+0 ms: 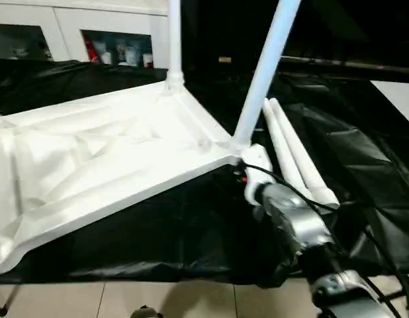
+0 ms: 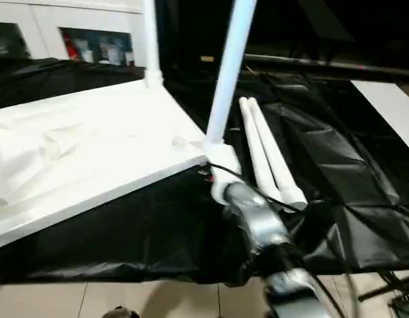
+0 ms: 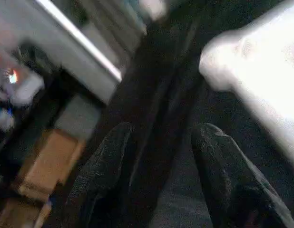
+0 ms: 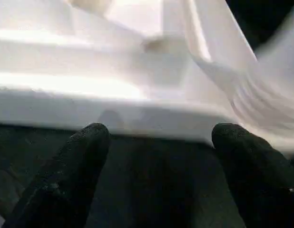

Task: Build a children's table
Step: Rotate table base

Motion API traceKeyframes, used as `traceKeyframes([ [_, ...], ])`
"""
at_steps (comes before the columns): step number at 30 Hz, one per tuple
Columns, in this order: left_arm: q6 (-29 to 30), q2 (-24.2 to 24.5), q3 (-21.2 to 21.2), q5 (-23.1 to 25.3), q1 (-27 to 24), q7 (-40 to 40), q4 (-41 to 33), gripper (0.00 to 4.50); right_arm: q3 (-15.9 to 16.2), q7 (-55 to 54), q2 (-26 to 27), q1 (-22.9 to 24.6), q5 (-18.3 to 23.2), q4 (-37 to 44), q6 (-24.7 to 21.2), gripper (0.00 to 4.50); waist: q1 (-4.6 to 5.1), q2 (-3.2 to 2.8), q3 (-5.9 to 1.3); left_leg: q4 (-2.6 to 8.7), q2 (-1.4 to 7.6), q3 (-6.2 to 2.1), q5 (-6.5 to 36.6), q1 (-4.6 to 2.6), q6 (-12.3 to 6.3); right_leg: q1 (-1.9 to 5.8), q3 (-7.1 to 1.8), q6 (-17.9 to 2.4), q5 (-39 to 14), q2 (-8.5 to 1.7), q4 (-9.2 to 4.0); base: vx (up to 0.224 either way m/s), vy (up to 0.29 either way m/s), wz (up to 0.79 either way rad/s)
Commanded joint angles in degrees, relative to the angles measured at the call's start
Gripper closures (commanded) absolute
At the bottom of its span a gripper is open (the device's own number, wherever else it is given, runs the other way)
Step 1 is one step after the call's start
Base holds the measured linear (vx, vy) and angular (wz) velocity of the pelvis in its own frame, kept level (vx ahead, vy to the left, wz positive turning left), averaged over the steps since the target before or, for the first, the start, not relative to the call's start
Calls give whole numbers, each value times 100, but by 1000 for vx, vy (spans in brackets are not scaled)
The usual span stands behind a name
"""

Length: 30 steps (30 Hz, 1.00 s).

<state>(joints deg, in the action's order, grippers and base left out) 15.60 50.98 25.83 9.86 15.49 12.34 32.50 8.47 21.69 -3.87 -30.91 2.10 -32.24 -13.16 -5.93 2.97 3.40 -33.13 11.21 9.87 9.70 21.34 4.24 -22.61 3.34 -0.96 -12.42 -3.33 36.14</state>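
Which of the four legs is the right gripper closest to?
The leaning fitted leg, socketed in the near corner of the tabletop. The right gripper faces that corner. The other fitted leg stands at the far corner; two loose legs lie on the black sheet.

We see a black plastic sheet [image 1: 363,165] draped over the surface, wrinkled and glossy, hanging over its near edge. Below that edge lies a floor of pale tiles [image 1: 191,301]. Beyond the far edge stands a white cabinet [image 1: 69,26] with open compartments holding small red and white items [image 1: 118,52], too blurred to identify.
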Motion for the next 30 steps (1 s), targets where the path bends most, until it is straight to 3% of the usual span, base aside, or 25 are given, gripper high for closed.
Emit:
traceKeyframes([
  [1,51,57,-105,14,-106,247,142,232,-33,-34,-55,-106,-40,-222,99,67,27,-224,-342,449,234,-95,1607,-189,353,156,-316,-1022,-503,-452,-391,0,0,0],
  [6,136,-34,-543,-140,-282,1030,483,232,-40,-18,50,-349,-138,-743,382,67,21,-218,-336,475,222,-105,2033,-216,468,132,-328,-1023,-820,-478,-435,0,0,0],
  [11,451,-32,-941,-193,-442,1766,444,232,-62,-28,108,-487,-106,-961,461,67,30,-203,-352,472,237,-108,1830,-206,426,161,-328,-1121,-486,-482,-394,0,0,0],
  [15,625,21,-1089,-302,-608,2197,242,232,-94,-17,159,-595,-83,-1233,598,67,29,-211,-343,469,240,-101,1855,-210,364,165,-335,-1147,-669,-500,-418,0,0,0],
  [25,930,399,-1028,-774,-1001,3232,-659,232,-187,85,276,-731,-4,-1810,767,67,82,-199,-308,495,246,-106,2114,-216,361,131,-342,-1139,-1098,-487,-451,0,0,0],
  [26,900,431,-997,-811,-1023,3289,-697,232,-184,95,282,-744,-5,-1849,787,67,83,-178,-313,495,244,-104,2116,-218,351,135,-343,-1135,-1100,-487,-455,0,0,0],
  [30,641,551,-826,-1124,-1204,3694,-891,232,-219,127,318,-815,-35,-2067,916,67,80,-192,-323,491,244,-98,2028,-212,335,131,-342,-1178,-961,-485,-441,0,0,0],
])
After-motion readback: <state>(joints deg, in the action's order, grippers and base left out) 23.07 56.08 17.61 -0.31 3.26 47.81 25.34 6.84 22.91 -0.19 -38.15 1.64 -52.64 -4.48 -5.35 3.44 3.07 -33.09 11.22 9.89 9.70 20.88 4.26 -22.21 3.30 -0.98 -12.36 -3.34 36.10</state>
